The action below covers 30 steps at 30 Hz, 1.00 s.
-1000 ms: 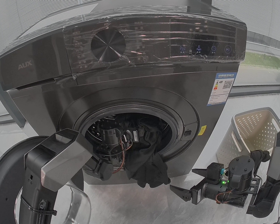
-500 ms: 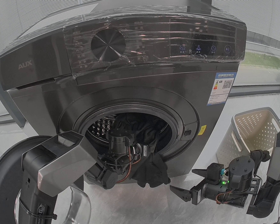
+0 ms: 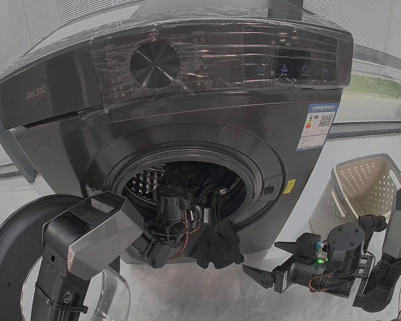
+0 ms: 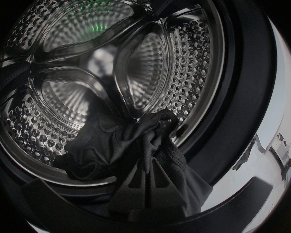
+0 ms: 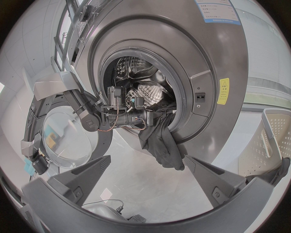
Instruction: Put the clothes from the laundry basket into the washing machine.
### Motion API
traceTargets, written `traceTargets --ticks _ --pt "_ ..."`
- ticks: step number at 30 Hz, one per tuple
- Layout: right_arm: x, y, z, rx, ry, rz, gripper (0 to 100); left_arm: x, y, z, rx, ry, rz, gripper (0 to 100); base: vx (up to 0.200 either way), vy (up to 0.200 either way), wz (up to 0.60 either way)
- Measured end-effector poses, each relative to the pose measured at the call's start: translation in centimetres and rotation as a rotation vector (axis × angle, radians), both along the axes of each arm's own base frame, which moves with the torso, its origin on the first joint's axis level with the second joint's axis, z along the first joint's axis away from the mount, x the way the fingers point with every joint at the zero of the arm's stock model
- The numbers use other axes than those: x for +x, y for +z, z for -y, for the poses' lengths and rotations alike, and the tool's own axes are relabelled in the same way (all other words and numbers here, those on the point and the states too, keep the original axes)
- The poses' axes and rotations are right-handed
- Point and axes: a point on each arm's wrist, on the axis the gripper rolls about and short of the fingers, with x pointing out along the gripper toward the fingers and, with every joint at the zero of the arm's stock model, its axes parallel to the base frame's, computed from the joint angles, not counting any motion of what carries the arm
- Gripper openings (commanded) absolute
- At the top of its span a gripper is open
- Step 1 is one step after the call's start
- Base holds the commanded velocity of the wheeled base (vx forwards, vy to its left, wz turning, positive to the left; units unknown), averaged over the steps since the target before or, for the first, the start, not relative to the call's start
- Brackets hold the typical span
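Washing machine: ahead, 12 o'clock.
Door: open, at the machine's 8 o'clock.
Clothes: over the 6 o'clock lip of the drum, partly inside.
Left gripper: at that lip.
Laundry basket: on the floor, 4 o'clock.
Right gripper: 5 o'clock, between clothes and basket.

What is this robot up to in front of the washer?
It is loading laundry. The left gripper is at the open mouth of the washing machine, shut on a black garment. Part of the garment lies in the drum and part hangs out over the rim. The right gripper is open and holds nothing, low over the floor beside the white laundry basket.
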Motion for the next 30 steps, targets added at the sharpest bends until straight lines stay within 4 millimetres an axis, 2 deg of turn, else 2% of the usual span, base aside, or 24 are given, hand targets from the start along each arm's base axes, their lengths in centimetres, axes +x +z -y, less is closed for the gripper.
traceTargets --ticks 6,15,20,21,26,30 --pt "0.0 0.0 0.0 0.001 0.0 0.001 100 2.0 1.7 -1.8 -0.035 0.066 0.053 0 0.0 0.0 0.0" --pt "0.1 0.1 -0.1 0.01 0.001 0.011 100 5.3 6.5 -3.3 -0.129 0.195 0.189 0 0.0 0.0 0.0" --pt "0.0 0.0 -0.1 0.012 0.002 0.012 100 5.9 7.0 -3.6 -0.156 0.226 0.209 0 0.0 0.0 0.0" --pt "0.0 0.0 -0.1 0.012 0.004 0.012 100 6.0 6.9 -3.6 -0.16 0.227 0.208 100 0.0 0.0 0.0" --pt "-0.1 0.0 -0.2 0.016 0.008 0.008 100 5.6 6.1 -3.9 -0.152 0.231 0.175 100 0.0 0.0 0.0" --pt "-0.1 0.0 -0.3 0.02 0.009 0.006 100 4.3 5.3 -3.7 -0.124 0.21 0.122 100 0.0 0.0 0.0"
